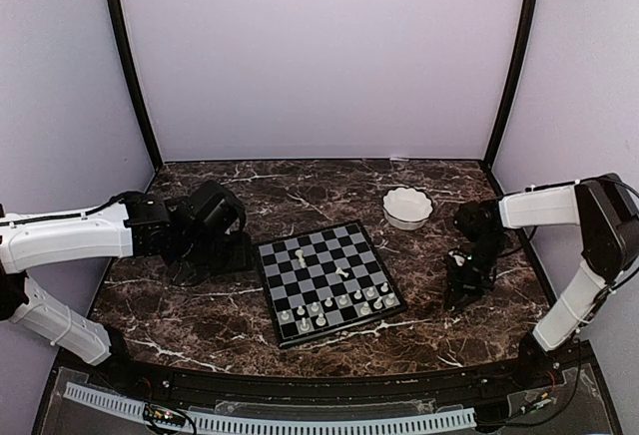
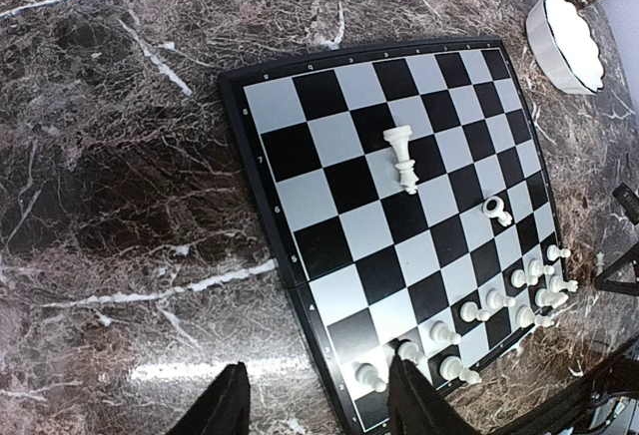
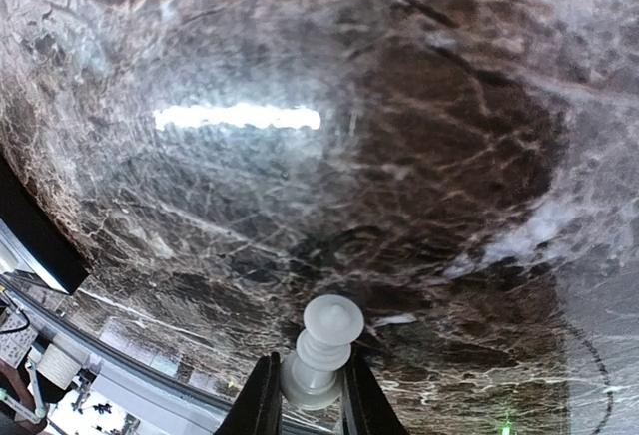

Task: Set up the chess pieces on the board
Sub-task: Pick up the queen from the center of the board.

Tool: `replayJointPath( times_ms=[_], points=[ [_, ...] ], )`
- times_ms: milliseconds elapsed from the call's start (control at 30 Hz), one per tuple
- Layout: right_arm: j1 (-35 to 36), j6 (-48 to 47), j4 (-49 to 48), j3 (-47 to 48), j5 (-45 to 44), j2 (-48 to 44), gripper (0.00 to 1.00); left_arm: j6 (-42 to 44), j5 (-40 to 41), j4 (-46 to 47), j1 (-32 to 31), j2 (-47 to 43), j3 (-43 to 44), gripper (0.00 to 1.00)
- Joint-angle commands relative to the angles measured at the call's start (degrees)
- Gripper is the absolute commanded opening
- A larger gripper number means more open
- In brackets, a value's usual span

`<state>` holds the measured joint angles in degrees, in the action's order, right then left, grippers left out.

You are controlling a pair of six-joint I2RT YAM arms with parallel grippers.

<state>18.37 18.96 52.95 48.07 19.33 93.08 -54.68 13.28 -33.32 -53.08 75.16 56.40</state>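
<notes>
The board (image 1: pixel 319 245) lies at the table's middle, black and silver squares (image 2: pixel 329 136). Several cream-white chess pieces (image 1: pixel 339 305) stand in two rows along its near edge (image 2: pixel 499 305). Two more pieces sit mid-board: one (image 2: pixel 402 156) lies on its side, and another (image 2: pixel 496 210) lies nearer the rows. My left gripper (image 1: pixel 238 253) hovers by the board's left side, open (image 2: pixel 318 380), with nothing between its fingers. My right gripper (image 1: pixel 464 290) points down at the marble right of the board. Its fingers (image 3: pixel 312 380) press both sides of one chess piece (image 3: pixel 324 340).
A white scalloped bowl (image 1: pixel 407 207) stands behind the board's right corner (image 2: pixel 567 41). Dark veined marble (image 1: pixel 200 325) surrounds the board. Black frame posts and lilac walls close the back and sides.
</notes>
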Motion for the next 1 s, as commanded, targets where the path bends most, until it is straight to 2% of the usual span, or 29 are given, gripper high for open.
replayJointPath(
  times_ms=[0,133,300,533,633,733,967],
  points=[
    [2.6,1.1,-6.5,-3.8,-7.2,5.0,0.2,0.6,0.2,-0.3,0.2,-1.6,0.6,0.49],
    [4.1,1.4,-6.6,-3.7,-7.7,6.1,0.24,1.6,0.0,-0.8,0.2,-1.2,1.6,0.49],
    [4.2,1.5,-7.2,-3.0,-7.9,7.1,0.24,1.8,-0.4,-1.2,0.2,-1.1,1.9,0.49],
    [4.8,0.6,-7.5,-1.2,-8.4,7.8,0.08,2.4,-0.6,-1.1,0.2,-1.1,2.4,0.49],
    [4.7,-0.1,-7.4,0.5,-8.2,5.1,0.04,4.8,-1.8,0.4,0.3,-0.3,3.0,0.5],
    [4.7,-1.9,-8.3,2.4,-4.0,-0.3,0.0,9.8,-6.2,2.6,0.2,1.7,4.6,0.5],
    [6.9,-6.5,-10.0,7.0,2.5,-10.6,0.0,16.3,-12.6,4.0,0.2,10.4,15.1,0.52]
  ],
)
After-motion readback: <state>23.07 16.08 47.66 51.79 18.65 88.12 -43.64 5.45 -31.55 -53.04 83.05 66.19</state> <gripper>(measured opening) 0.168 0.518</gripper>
